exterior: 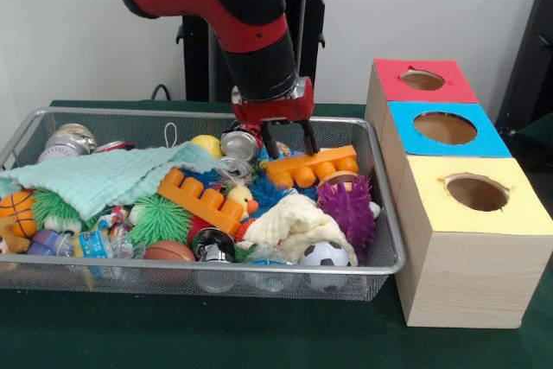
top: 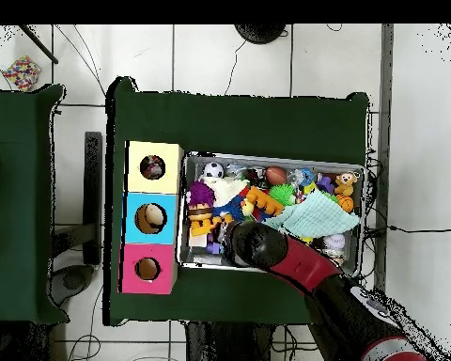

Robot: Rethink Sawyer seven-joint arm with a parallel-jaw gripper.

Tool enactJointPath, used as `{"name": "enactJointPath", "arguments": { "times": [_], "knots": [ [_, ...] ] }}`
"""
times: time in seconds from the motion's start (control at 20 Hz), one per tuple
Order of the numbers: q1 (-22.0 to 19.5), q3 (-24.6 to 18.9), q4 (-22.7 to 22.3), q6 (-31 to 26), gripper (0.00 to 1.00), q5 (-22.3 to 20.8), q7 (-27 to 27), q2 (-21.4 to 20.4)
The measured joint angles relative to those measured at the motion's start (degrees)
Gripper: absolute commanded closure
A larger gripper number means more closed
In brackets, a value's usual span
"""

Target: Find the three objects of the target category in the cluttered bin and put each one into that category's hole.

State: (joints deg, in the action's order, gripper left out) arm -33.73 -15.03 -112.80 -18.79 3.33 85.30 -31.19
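The silver wire-mesh bin (exterior: pixel 104 281) is full of toys, cans and bottles; it also shows in the overhead view (top: pixel 272 158). A mint-green cloth (exterior: pixel 112 177) lies over its left part and a cream cloth (exterior: pixel 294 220) lies near the front. No white dotted cloth shows in the bin. My gripper (exterior: pixel 289 143) hangs open and empty just above an orange brick (exterior: pixel 313 164) at the back right. In the overhead view the brick shows beside the arm (top: pixel 267 246). The yellow-topped box (exterior: pixel 467 274) stands right of the bin, with its round hole (exterior: pixel 476 192) on top.
The blue-topped box (exterior: pixel 445 129) and the red-topped box (exterior: pixel 422 80) stand behind the yellow one. A purple spiky ball (exterior: pixel 346 209), a green spiky ball (exterior: pixel 160 218), a second orange brick (exterior: pixel 203 200) and cans (exterior: pixel 238 144) crowd the bin. A small multicoloured patch (top: pixel 21 70) lies on the floor.
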Motion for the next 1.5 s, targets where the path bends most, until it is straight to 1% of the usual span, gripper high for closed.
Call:
{"name": "enactJointPath", "arguments": {
  "times": [0.1, 0.35, 0.4, 0.6, 0.7, 0.85, 0.9, 1.05, 1.5],
  "knots": [
    [-0.29, -0.70, -0.02, 0.83, 0.00, -0.24, 0.00, 0.05],
    [-1.19, -2.12, -0.02, 4.08, 0.00, -2.74, 0.00, 0.49],
    [-1.66, -2.94, 0.07, 6.87, 0.00, -3.51, 0.01, 0.87],
    [-3.15, -5.11, 0.10, 15.78, 0.00, -4.38, 0.01, 1.84],
    [-3.61, -5.74, 0.12, 18.69, 0.00, -4.56, 0.01, 2.17],
    [-4.78, -7.27, 0.14, 24.47, 0.00, -5.34, 0.01, 2.81],
    [-5.58, -8.32, 0.27, 27.28, 0.00, -6.04, 0.01, 3.22],
    [-6.26, -9.03, 0.50, 28.79, 0.00, -6.50, 0.01, 3.64],
    [-5.49, -8.95, 1.12, 28.21, 0.00, -6.54, 0.01, 3.56]
  ]
}}
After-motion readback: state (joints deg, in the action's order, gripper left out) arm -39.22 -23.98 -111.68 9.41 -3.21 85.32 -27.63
